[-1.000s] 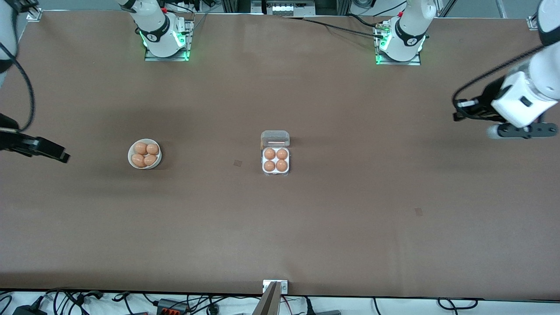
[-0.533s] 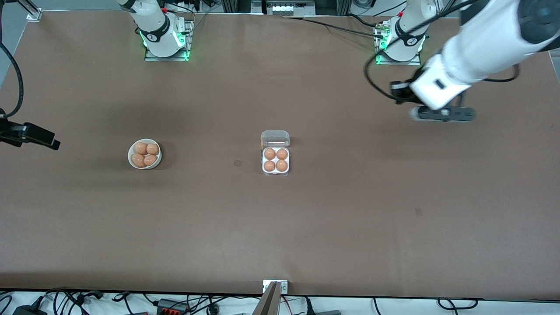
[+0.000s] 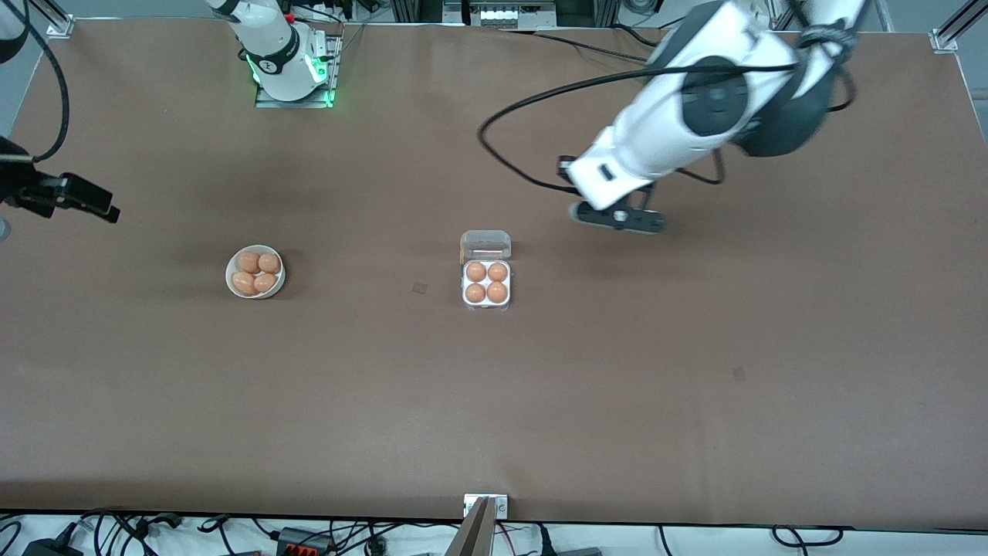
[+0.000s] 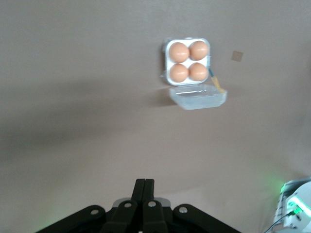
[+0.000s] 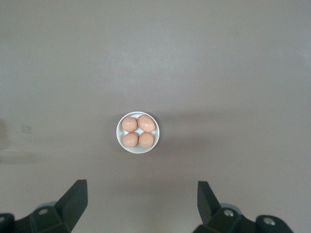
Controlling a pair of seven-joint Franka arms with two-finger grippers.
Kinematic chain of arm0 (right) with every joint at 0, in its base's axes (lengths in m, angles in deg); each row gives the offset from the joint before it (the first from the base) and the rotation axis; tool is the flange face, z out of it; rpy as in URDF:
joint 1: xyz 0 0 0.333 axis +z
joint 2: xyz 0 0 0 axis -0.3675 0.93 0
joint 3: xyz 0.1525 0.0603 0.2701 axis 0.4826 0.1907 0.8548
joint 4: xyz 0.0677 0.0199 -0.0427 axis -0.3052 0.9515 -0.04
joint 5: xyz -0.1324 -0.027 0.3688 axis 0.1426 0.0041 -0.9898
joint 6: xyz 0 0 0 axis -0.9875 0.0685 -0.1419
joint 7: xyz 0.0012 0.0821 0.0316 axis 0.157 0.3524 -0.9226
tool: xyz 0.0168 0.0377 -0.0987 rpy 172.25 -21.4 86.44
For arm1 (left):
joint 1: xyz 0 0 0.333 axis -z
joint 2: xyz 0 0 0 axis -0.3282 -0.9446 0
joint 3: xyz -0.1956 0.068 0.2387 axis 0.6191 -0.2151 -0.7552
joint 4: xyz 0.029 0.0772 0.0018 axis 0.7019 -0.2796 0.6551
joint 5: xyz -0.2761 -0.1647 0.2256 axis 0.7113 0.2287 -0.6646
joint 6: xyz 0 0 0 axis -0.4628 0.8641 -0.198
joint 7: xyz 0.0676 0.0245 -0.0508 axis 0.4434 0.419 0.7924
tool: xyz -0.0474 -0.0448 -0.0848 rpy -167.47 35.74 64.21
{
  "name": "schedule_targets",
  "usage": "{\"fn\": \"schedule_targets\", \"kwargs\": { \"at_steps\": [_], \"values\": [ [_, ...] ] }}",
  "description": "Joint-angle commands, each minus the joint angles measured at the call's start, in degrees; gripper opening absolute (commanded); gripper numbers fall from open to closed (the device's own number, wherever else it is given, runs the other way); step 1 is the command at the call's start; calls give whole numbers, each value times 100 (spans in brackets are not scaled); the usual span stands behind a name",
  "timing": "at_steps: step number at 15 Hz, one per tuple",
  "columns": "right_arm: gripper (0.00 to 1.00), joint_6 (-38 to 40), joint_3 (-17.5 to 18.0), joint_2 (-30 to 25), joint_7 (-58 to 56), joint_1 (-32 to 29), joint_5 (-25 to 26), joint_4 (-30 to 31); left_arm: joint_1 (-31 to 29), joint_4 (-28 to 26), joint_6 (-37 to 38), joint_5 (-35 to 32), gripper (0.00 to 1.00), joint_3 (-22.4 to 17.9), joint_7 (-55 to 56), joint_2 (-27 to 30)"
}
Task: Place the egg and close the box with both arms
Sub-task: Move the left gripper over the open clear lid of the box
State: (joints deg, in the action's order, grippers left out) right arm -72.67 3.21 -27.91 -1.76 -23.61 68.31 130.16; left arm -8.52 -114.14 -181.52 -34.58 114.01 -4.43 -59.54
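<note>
Table (image 3: 494, 401): wide brown sheet, mostly bare. My left arm (image 3: 695, 108) reaches in from its base over the table's middle stretch, up in the air; my right arm (image 3: 23, 116) waits at its own end, only its cable and wrist showing in the front view. Left gripper (image 3: 617, 218) hangs over bare table beside the box, toward the left arm's end, fingers (image 4: 144, 194) clenched flat together with nothing between them. Right gripper (image 5: 141, 199) hangs high over its end of the table, looking down on the bowl, fingers spread wide, empty. Bowl (image 3: 255, 292): round, white, four brown eggs in it, toward the right arm's end, well apart from the box. Box (image 3: 486, 301): mid-table, whitish tray with all four cells filled by brown eggs, so I cannot tell which is the egg (image 3: 476, 272) of the task; I mark one cell. Lid (image 3: 485, 244) clear, hinged, standing open on the edge farther from the front camera. Judgement: placing looks done, since no cell is empty. Left to do: swing the lid over the tray and press it shut, both arms sharing the work; neither gripper touches the box yet.
</note>
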Motion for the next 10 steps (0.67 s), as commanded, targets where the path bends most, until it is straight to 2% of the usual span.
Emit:
{"fn": "schedule_targets", "kwargs": {
  "at_steps": [1,4,8,10],
  "values": [
    [100,-66,15,-167,-118,20,72,223,375,390,-317,-5,0,16,728,-645],
    [100,-101,103,-167,-110,28,72,188,728,506,-608,-23,0,-2,1213,-1024],
    [100,-338,103,-123,-136,11,63,188,948,523,-652,-32,0,-11,1170,-1419],
    [100,-339,103,-123,-241,11,72,180,1237,532,-932,-119,0,-46,1179,-1569]
  ]
}}
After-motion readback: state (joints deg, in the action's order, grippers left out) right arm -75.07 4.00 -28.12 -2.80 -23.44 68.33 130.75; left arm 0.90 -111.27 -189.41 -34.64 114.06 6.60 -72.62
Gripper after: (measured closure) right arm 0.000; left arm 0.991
